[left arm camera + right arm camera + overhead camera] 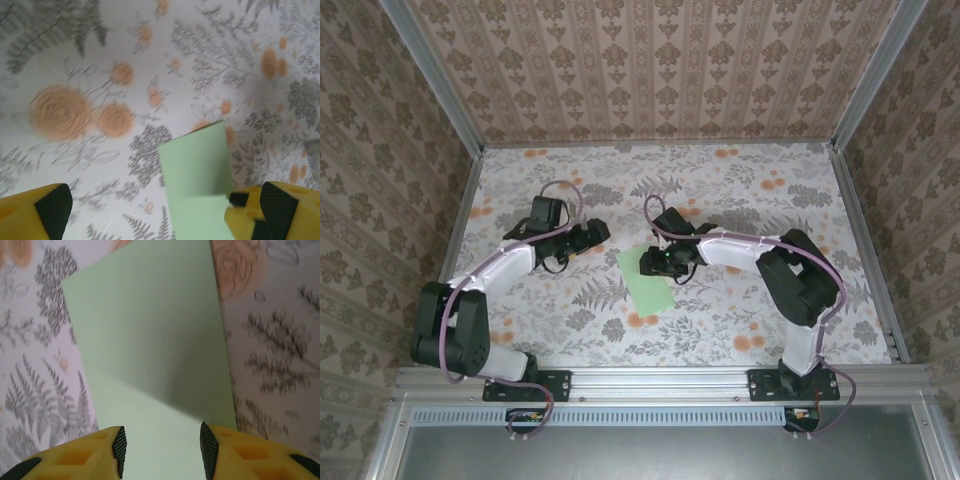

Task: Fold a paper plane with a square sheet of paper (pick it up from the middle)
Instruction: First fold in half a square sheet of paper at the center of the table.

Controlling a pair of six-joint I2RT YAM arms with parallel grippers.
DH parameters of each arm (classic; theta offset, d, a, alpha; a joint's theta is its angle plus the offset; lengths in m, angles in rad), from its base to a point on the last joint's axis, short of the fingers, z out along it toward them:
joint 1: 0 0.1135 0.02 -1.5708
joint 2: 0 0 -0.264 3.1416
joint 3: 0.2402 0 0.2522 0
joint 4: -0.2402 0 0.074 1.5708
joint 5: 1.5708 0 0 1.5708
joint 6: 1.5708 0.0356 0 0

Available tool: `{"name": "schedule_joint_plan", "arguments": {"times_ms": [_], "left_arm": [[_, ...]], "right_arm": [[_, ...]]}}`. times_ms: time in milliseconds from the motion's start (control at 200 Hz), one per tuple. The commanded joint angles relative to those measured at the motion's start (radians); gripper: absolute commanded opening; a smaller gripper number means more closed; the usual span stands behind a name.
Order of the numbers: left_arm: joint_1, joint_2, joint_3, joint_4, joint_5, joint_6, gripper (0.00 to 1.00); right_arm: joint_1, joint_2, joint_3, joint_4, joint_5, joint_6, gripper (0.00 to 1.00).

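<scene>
The square sheet of paper (pixel 650 284) is pale green and lies on the floral tablecloth (pixel 720 190) between the two arms. A shadow crosses it, and the sheet lies flat. My right gripper (pixel 657 262) hovers over the sheet's far end. Its jaws (pixel 164 449) stand open, with the paper under the gap and nothing pinched. My left gripper (pixel 597 233) is up and left of the sheet, open wide (pixel 162 207). The paper (pixel 197 175) reaches close to its right finger (pixel 280 207).
Patterned walls and metal rails (pixel 455 105) enclose the table on three sides. The arm bases sit on the near rail (pixel 650 382). Bare cloth lies behind and in front of the sheet.
</scene>
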Motion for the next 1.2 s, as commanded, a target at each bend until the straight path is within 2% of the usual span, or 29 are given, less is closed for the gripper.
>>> {"name": "schedule_joint_plan", "arguments": {"times_ms": [0,355,545,630,655,830,985,1195], "left_arm": [[0.015,-0.032,-0.034,-0.008,0.043,-0.001,1.00],[-0.014,-0.020,-0.157,0.138,0.177,-0.039,1.00],[-0.120,-0.007,-0.158,0.156,0.182,-0.076,1.00],[-0.153,0.014,-0.153,0.168,0.188,-0.107,1.00],[-0.187,0.022,-0.153,0.172,0.192,-0.116,1.00],[-0.213,0.048,-0.126,0.181,0.223,-0.144,0.95],[-0.222,0.054,-0.079,0.127,0.210,-0.126,0.96],[-0.238,0.093,-0.058,0.103,0.182,-0.142,0.97]], "right_arm": [[0.004,0.048,0.046,-0.017,0.087,0.072,0.47],[0.001,0.012,-0.065,-0.089,0.349,0.421,0.44],[0.002,-0.025,-0.089,-0.090,0.402,0.487,0.45],[0.002,-0.021,-0.110,-0.047,0.373,0.500,0.44],[0.001,-0.021,-0.115,-0.028,0.360,0.500,0.44],[-0.018,-0.060,-0.124,0.135,0.225,0.394,0.42],[-0.060,-0.081,-0.062,0.111,0.163,0.298,0.42],[-0.122,0.010,0.012,0.078,0.087,0.223,0.41]]}}
